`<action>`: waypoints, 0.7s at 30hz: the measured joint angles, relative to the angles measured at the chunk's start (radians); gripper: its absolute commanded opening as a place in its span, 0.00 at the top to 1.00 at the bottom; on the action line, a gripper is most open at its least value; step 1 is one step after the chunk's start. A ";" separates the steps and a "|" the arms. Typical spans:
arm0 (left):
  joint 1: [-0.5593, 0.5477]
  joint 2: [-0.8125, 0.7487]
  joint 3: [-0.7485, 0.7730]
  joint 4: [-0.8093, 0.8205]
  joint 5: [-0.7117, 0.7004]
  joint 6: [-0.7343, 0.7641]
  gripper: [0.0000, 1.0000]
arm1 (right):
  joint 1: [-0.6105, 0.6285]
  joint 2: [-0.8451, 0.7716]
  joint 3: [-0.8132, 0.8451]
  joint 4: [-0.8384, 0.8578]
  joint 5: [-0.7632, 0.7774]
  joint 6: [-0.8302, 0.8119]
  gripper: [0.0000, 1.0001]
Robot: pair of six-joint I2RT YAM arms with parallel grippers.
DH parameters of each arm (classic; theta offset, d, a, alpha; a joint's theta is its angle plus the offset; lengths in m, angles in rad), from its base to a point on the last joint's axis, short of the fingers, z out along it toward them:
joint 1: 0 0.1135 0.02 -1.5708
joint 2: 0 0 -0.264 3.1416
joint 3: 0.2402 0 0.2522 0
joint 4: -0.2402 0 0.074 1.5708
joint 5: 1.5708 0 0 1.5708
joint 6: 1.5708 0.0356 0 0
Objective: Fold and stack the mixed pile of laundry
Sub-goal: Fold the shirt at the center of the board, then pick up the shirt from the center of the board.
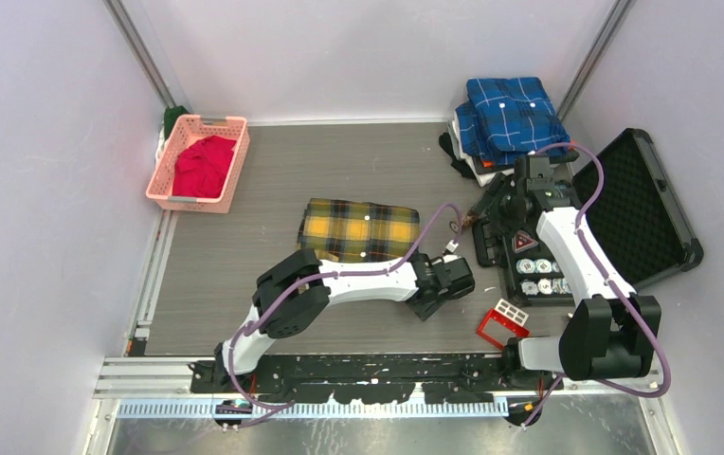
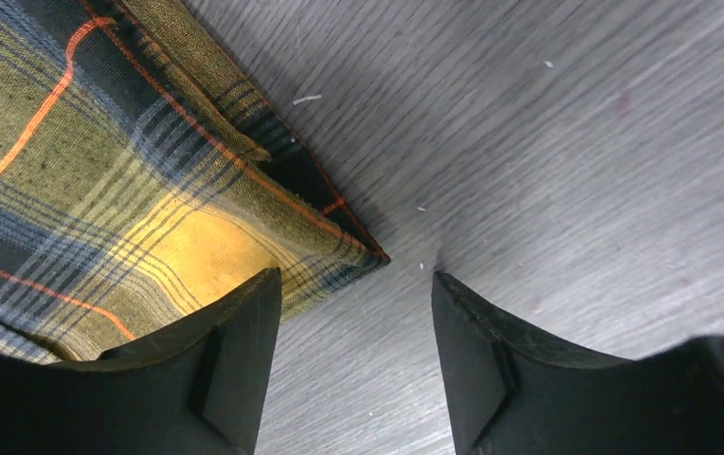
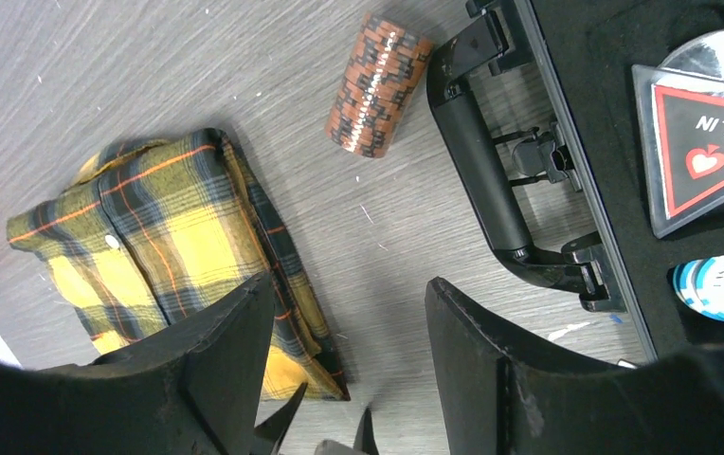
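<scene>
The yellow-and-black plaid shirt (image 1: 358, 229) lies folded in a rectangle mid-table. It also shows in the left wrist view (image 2: 102, 171) and the right wrist view (image 3: 169, 237). The red T-shirt (image 1: 205, 166) lies bunched in the pink basket (image 1: 239, 166) at the far left. My left gripper (image 1: 439, 289) is open and empty, low over the bare table just off the shirt's near right corner (image 2: 356, 284). My right gripper (image 1: 505, 204) is open and empty, held high over the table between the shirt and the black case (image 3: 349, 289).
A folded blue plaid shirt (image 1: 515, 114) tops a stack at the far right. An open black case (image 1: 633, 204) with poker chips lies at the right, its handle (image 3: 491, 180) facing the shirt. A roll of chips (image 3: 377, 83) lies beside it. A small red box (image 1: 502, 322) sits near the right arm's base.
</scene>
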 measured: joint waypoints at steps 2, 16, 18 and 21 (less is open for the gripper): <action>0.002 0.010 0.000 0.002 -0.001 -0.002 0.46 | -0.003 0.000 -0.008 -0.002 -0.009 -0.004 0.36; 0.000 -0.015 -0.088 0.137 -0.103 -0.009 1.00 | -0.004 0.022 -0.021 0.013 -0.117 -0.008 0.32; 0.006 -0.048 -0.133 0.167 -0.098 -0.014 1.00 | -0.004 0.035 -0.044 0.047 -0.163 0.019 0.26; 0.026 -0.129 -0.215 0.201 -0.074 -0.030 1.00 | -0.003 0.055 -0.097 0.111 -0.240 0.069 0.24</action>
